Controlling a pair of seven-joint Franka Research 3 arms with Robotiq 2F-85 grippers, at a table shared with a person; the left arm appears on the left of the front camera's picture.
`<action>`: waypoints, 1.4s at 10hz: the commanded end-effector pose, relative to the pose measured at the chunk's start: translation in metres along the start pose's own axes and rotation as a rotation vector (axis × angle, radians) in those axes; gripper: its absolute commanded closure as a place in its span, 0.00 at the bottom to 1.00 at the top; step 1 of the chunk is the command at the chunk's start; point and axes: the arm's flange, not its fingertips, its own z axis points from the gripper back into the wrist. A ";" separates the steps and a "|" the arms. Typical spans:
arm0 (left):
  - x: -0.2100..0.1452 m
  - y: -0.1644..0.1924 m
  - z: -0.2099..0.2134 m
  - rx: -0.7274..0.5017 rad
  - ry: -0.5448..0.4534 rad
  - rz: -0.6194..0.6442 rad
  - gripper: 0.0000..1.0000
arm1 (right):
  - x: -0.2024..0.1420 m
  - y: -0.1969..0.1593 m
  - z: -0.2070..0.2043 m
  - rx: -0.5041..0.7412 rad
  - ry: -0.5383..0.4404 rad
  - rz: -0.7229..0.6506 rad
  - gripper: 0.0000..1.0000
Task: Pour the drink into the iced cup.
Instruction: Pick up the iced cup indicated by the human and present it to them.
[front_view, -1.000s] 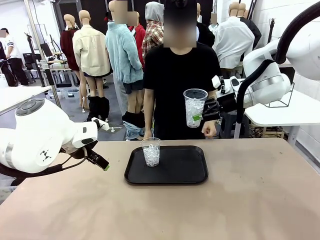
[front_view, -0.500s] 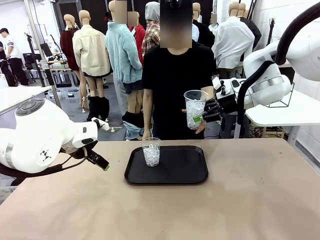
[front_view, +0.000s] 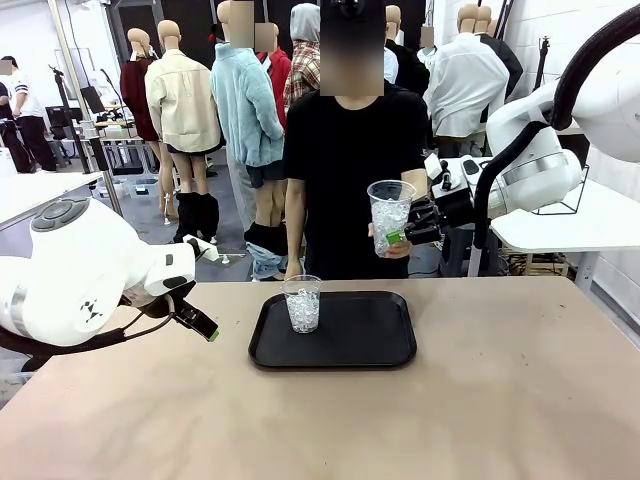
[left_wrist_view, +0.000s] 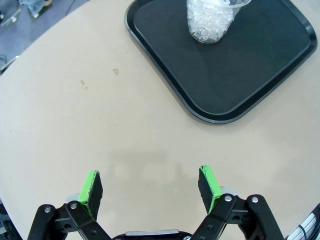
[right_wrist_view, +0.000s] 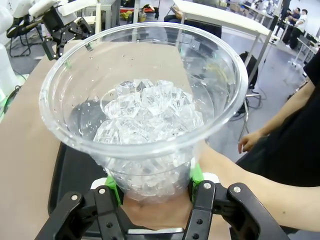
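Observation:
A clear plastic iced cup (front_view: 389, 213) hangs in the air beyond the table's far edge, with my right gripper (front_view: 402, 235) shut on its lower wall. In the right wrist view the iced cup (right_wrist_view: 145, 120) is upright between my right gripper's (right_wrist_view: 152, 186) green pads, more than half full of ice. The person's hand (front_view: 383, 246) touches the cup's base from behind. A second iced cup (front_view: 302, 304) stands on the black tray (front_view: 360, 345). My left gripper (front_view: 202, 326) is open over bare table at the left, also seen as left gripper (left_wrist_view: 150, 186). The drink is in view.
The tray (left_wrist_view: 260, 70) lies at the table's middle with the second cup (left_wrist_view: 212, 20) near its far left corner. The person stands at the far edge behind the tray. Bare tabletop (front_view: 500, 400) stretches to the right and front.
The person's hand has risen from near the table edge to the held cup's base. The cup has shifted only slightly. My left arm has not moved.

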 end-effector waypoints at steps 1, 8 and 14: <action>0.000 0.002 0.001 0.000 -0.002 0.003 0.00 | 0.001 0.002 0.000 0.001 -0.004 0.003 0.43; 0.000 0.002 0.001 0.000 -0.002 0.003 0.00 | 0.000 0.000 0.002 -0.001 0.011 -0.010 0.03; 0.000 0.002 0.001 0.000 -0.002 0.003 0.00 | -0.018 0.013 0.032 -0.069 0.018 -0.075 0.00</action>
